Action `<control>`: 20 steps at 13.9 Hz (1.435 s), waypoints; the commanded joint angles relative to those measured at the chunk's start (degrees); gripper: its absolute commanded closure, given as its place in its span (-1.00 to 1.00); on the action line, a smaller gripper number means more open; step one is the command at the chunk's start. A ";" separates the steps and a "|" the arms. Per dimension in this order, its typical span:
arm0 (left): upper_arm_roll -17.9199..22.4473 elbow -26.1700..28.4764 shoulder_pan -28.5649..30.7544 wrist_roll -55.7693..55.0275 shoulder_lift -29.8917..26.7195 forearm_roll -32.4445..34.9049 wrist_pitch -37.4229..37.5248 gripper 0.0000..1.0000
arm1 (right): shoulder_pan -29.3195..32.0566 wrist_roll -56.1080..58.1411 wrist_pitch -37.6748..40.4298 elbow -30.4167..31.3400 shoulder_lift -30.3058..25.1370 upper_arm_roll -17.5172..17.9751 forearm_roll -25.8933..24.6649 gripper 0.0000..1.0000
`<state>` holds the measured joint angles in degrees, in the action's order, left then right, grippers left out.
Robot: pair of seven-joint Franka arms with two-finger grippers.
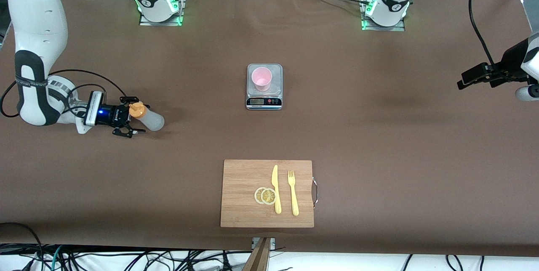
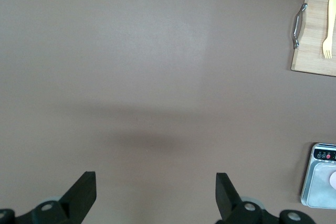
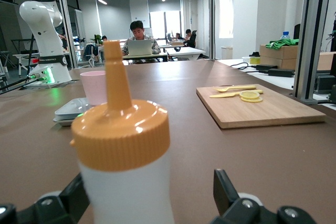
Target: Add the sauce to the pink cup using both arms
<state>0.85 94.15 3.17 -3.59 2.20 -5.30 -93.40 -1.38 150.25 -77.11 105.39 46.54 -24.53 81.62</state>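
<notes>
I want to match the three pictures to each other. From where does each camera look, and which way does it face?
Front view: high, facing the robots; both arms, the right claw open around the sauce bottle.
Left wrist view: looks down on the table; open left claw.
Right wrist view: low and level; the bottle between its fingers.
All three share the cutting board and the scale under the pink cup.

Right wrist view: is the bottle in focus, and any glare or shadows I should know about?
Right wrist view: sauce bottle close and soft, ceiling lights bright. Front view: even light, green glow at both bases, faint shadow beside the bottle. Left wrist view: soft shadow band on the table.
</notes>
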 commanded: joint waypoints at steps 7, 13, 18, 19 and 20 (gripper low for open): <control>0.03 -1.25 0.26 -0.11 0.44 -1.82 1.03 -1.00 | 7.44 -8.89 1.17 -8.34 0.22 0.36 -9.63 -0.99; 0.12 -1.34 0.26 -0.11 0.44 -1.82 1.03 -1.00 | 9.11 -34.71 1.26 -24.34 -0.75 0.27 -15.52 -1.00; 0.12 -1.34 0.26 -0.11 0.44 -1.82 1.03 -1.00 | 4.30 -60.98 -0.57 -34.45 -1.01 0.27 -16.22 -1.00; 0.12 -1.34 0.26 -0.11 0.44 -1.82 1.03 -1.00 | 2.97 -66.61 -1.98 -35.16 -2.32 0.36 -17.88 -1.00; 0.12 -1.34 0.26 -0.11 0.44 -1.82 1.03 -1.00 | 2.00 -72.06 -3.47 -35.26 -4.16 0.53 -20.42 -1.00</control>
<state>0.85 94.15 3.17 -3.59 2.20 -5.30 -93.40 2.56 87.85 -78.54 71.81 44.97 -24.31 65.45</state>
